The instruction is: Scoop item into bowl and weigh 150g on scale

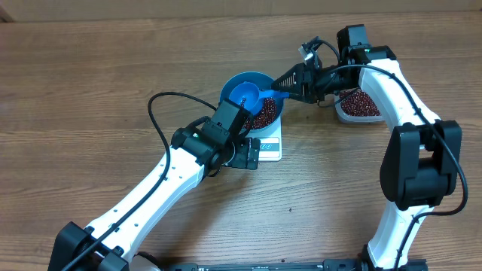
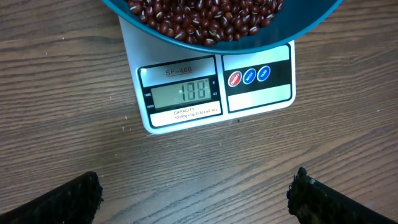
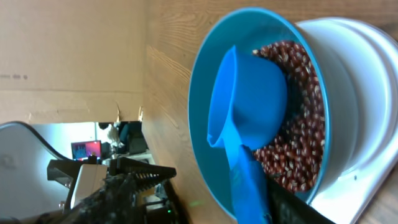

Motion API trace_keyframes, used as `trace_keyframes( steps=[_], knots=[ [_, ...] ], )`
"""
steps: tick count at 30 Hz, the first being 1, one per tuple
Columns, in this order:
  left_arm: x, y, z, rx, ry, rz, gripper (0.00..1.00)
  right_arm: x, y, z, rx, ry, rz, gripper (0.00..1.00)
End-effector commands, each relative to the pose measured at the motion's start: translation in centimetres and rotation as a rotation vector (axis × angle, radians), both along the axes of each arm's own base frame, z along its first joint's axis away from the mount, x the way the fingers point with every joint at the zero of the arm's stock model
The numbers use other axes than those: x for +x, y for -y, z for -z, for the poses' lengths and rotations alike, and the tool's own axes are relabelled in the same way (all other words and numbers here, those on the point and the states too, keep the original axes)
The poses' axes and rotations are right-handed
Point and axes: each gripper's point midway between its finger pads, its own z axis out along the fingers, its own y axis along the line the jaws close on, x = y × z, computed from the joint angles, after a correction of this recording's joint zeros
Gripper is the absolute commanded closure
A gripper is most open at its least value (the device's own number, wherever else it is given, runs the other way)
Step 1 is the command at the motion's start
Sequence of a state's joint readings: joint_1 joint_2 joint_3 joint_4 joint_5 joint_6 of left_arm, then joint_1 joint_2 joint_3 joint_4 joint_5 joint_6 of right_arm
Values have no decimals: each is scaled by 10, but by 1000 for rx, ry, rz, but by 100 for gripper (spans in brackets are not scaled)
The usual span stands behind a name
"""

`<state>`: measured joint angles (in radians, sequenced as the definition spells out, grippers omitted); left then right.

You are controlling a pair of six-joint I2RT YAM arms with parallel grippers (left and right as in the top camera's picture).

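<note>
The bright blue bowl (image 1: 249, 74) stands on the white scale (image 1: 272, 147), with red-brown beans (image 1: 265, 114) in its right half. A small blue scoop (image 1: 246, 96) lies inside it, cup over the beans. My right gripper (image 1: 290, 84) is at the scoop's handle. In the right wrist view the handle (image 3: 245, 186) rests against one finger, the other finger (image 3: 155, 174) stands well apart, so the right gripper (image 3: 230, 194) is open. My left gripper (image 2: 196, 193) hangs open over bare table in front of the scale (image 2: 255, 93), whose display is lit. The bowl (image 2: 283, 38) and beans (image 2: 205, 15) fill that view's top.
A clear plastic tub (image 1: 358, 105) holding more beans sits at the right, behind my right arm. A black cable (image 1: 154, 113) loops over the table left of the bowl. My left arm reaches in from the lower left.
</note>
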<state>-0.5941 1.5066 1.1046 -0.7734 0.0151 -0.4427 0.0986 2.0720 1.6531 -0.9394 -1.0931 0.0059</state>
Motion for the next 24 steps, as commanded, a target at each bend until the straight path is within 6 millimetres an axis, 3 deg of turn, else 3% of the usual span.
trace_keyframes(
  steps=[1,6,11,17,24],
  knots=[
    [-2,0,5,2,-16,-7,0,0,-6,-1,27,16,-16,42],
    [-2,0,5,2,-16,-7,0,3,-12,3,-2,52,-25,46],
    [-2,0,5,2,-16,-7,1,11,-8,22,-131,2,51,46],
    [-2,0,5,2,-16,-6,1,14,-15,20,-129,37,39,47],
    [-2,0,5,2,-16,-7,0,15,-23,19,-124,62,26,56]
  ],
)
